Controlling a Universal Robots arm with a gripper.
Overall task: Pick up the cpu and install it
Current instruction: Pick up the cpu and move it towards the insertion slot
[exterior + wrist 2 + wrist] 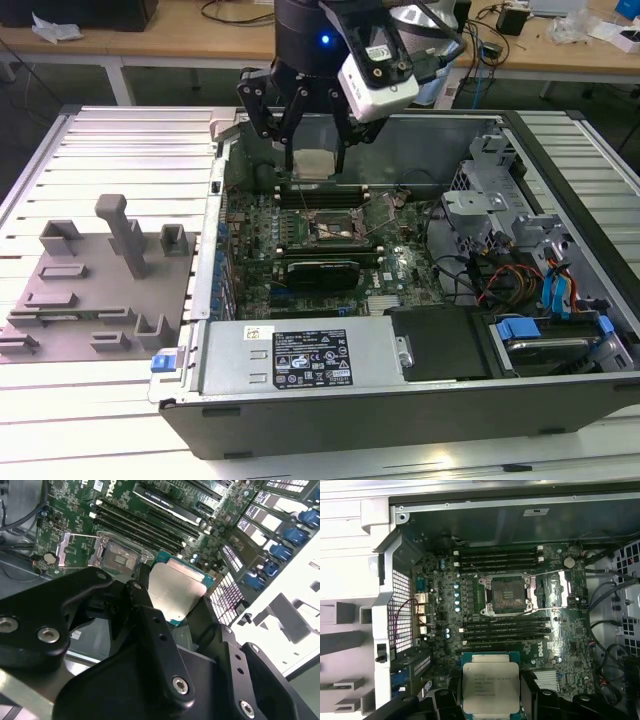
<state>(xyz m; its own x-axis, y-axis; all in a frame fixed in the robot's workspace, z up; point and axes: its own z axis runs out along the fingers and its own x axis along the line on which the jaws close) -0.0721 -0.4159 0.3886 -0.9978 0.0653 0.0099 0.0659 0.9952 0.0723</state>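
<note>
The cpu [491, 687] clamped between the fingers [145, 611] over the motherboard [577, 630], near its open socket [507, 594]

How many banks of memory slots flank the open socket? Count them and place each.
2. One bank lies between the socket and the case wall; the other bank lies on the socket's opposite side, nearest the cpu the gripper holds. None seem hidden.
</note>
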